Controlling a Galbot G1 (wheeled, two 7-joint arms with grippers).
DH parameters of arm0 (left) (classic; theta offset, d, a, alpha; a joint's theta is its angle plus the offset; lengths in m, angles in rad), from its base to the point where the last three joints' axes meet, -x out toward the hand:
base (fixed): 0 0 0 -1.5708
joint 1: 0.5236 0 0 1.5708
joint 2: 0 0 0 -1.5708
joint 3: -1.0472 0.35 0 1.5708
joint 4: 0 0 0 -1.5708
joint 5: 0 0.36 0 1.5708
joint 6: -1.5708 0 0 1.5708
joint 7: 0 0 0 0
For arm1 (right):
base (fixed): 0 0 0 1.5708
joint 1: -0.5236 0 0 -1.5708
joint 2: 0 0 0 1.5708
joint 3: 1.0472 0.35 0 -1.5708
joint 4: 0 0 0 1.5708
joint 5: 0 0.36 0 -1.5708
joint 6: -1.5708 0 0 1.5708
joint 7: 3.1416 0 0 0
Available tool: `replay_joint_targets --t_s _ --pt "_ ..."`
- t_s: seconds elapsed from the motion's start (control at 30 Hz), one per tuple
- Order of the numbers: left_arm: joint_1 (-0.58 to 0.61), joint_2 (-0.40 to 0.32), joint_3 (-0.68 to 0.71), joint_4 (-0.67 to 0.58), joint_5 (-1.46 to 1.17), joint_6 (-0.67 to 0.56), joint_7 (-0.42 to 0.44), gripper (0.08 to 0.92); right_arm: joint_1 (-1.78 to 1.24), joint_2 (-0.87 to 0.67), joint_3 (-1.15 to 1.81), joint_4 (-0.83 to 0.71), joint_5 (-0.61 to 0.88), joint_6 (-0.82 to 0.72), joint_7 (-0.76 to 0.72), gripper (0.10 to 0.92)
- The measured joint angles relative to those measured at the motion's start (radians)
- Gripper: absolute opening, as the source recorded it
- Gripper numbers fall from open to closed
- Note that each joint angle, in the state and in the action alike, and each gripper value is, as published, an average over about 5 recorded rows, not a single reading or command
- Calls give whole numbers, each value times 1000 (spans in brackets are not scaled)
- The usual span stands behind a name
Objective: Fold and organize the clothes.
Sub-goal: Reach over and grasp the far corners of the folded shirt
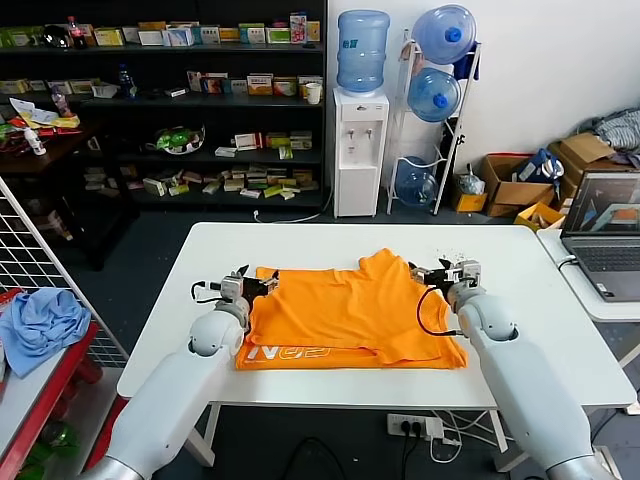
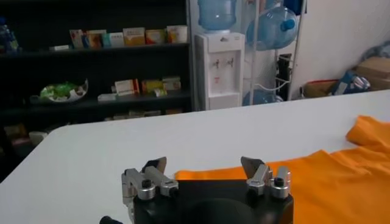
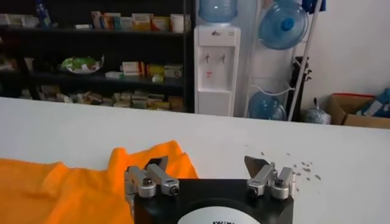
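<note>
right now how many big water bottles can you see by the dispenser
4: one bottle stands on top of the dispenser; three are in the rack beside it, top, middle and bottom. Others could be hidden behind these.

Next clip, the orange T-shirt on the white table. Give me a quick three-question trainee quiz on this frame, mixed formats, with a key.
1. True or false: the left gripper is clamped on the orange T-shirt.
2. The white lettering lies along which edge of the shirt? A) the edge nearest the robot B) the far edge C) the sleeve
3. Fill in: the right gripper is ____ beside the shirt's raised far corner.

Key: 1 false, its jaws stand open; 2 A; 3 open.
</note>
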Motion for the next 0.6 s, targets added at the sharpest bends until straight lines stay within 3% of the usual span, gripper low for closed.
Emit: replay_joint_targets --t_s 0.4,0.6 --pt "-103 -73 7 224 29 -12 16 823 86 82 3 -216 -62 57 -100 823" --pt "-118 -92 -1 278 37 -12 16 798 109 109 15 -289 -89 88 -121 714"
